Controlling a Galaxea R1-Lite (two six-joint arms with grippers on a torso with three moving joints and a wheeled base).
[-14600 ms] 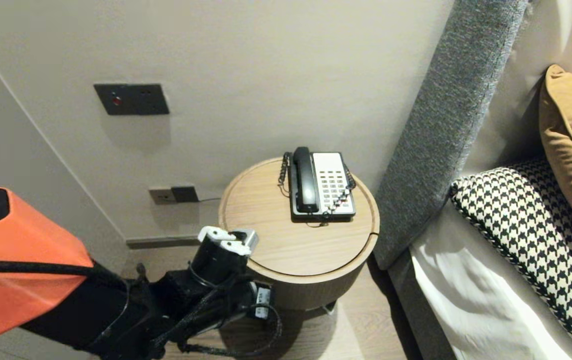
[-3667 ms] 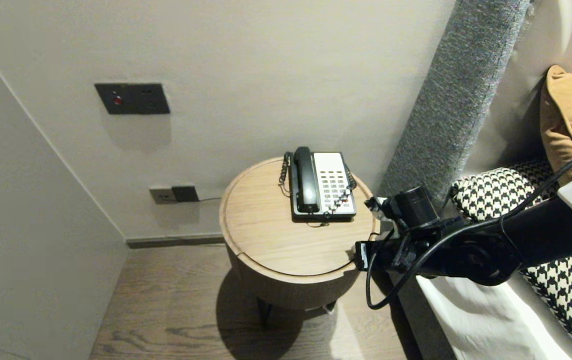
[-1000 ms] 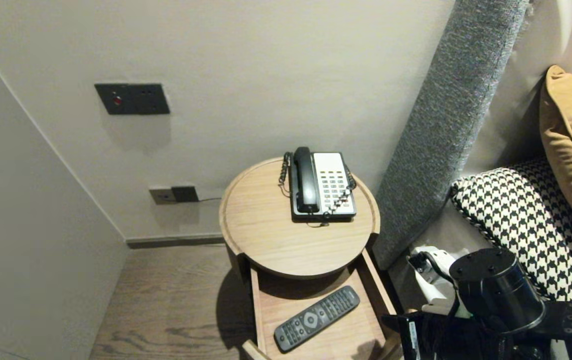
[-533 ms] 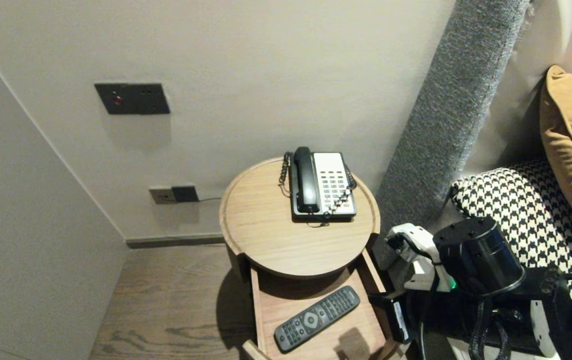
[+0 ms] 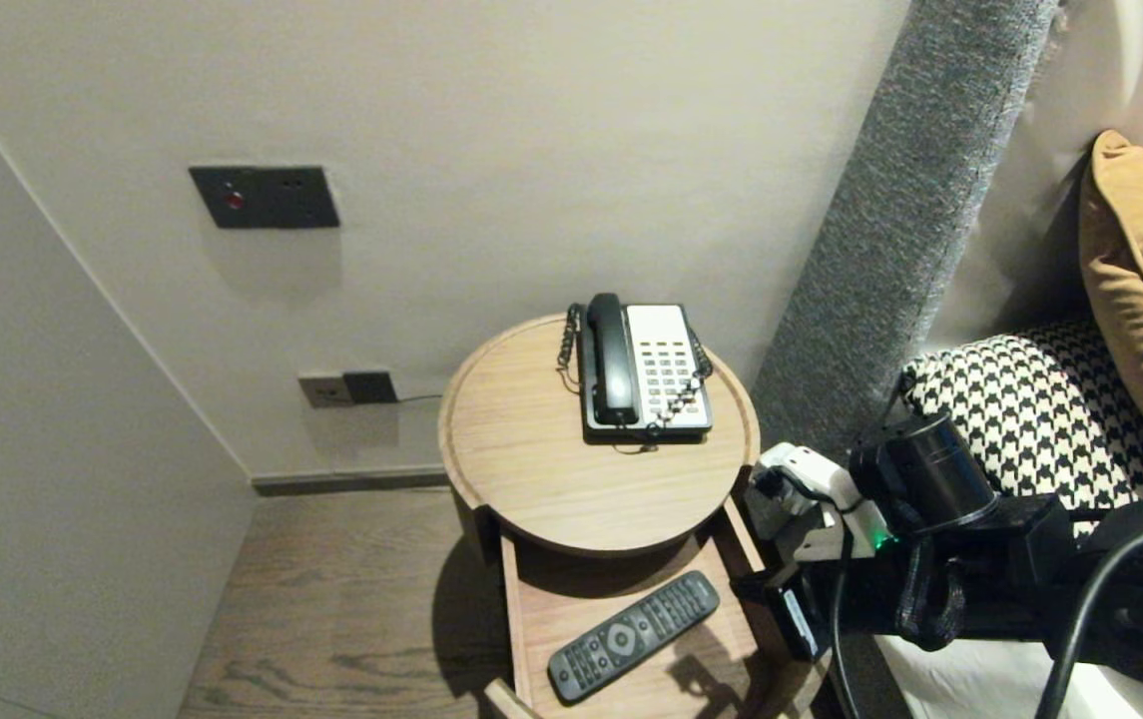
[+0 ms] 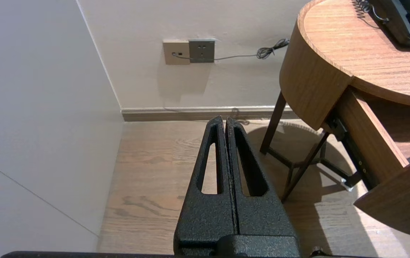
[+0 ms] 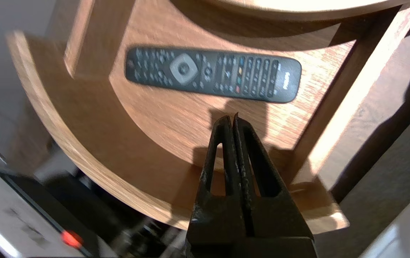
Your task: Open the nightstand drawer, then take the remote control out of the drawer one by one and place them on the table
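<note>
One remote (image 5: 633,635) lies flat, buttons up, slantwise on the bottom of the open drawer (image 5: 581,594). The drawer stands pulled out from under the round table (image 5: 531,449). Nothing touches the remote.

Status of the right end effector (image 7: 234,120): fingers pressed together, holding nothing. The tips hang above bare drawer wood just beside the remote's long edge. They are close to the drawer's side wall on the bed side.

Judgement on technique:
- Shut fingers cannot take the remote, so they would need to spread before coming any lower.
- The narrow width is the better span to pinch, so the fingers should straddle the two long edges.
- A pinch near the middle of the remote's length should keep it balanced.
- The remote is thin and lies flush on the wood. The tips must reach right down beside it without pressing on the buttons.
- Room looks tight by the side wall and under the table top's overhang.

Status of the left end effector (image 6: 225,120): held raised, off to the left of the table, over the floor (image 6: 147,172), fingers pressed together, empty.

Surroundings: a telephone (image 5: 643,369) sits on the table top, well apart from the drawer. The bed (image 5: 930,689) with a checked pillow (image 5: 1050,419) lies on the robot's right.
</note>
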